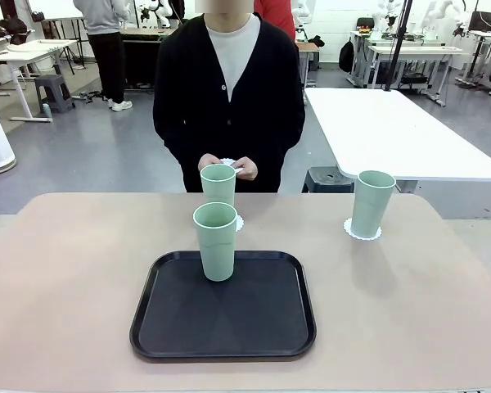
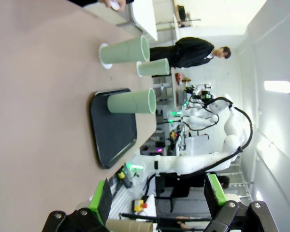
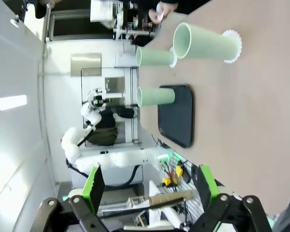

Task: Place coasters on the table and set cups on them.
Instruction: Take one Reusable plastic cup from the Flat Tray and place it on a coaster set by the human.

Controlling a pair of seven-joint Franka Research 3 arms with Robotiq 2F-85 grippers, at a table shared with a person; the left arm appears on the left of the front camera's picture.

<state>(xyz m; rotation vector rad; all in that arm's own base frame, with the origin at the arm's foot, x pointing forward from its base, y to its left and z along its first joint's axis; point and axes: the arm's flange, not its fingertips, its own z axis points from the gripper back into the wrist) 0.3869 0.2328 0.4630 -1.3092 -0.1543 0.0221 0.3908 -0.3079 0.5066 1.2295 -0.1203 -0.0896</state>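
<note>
Three mint-green cups are on or above the beige table (image 1: 65,270). One cup (image 1: 215,240) stands upright on the black tray (image 1: 254,319). A second cup (image 1: 218,184) stands behind it on a white coaster (image 1: 238,223). The third cup (image 1: 371,203) stands at the right on its own coaster (image 1: 362,234). The person at the far side holds another coaster (image 1: 234,167) in both hands. My left gripper (image 2: 157,198) is open and holds nothing, well away from the cups (image 2: 132,101). My right gripper (image 3: 150,186) is also open, far from the nearest cup (image 3: 208,43).
A white rectangular table (image 1: 393,131) stands behind at the right. The person stands close to the far edge of the beige table. Bare tabletop lies left and right of the tray.
</note>
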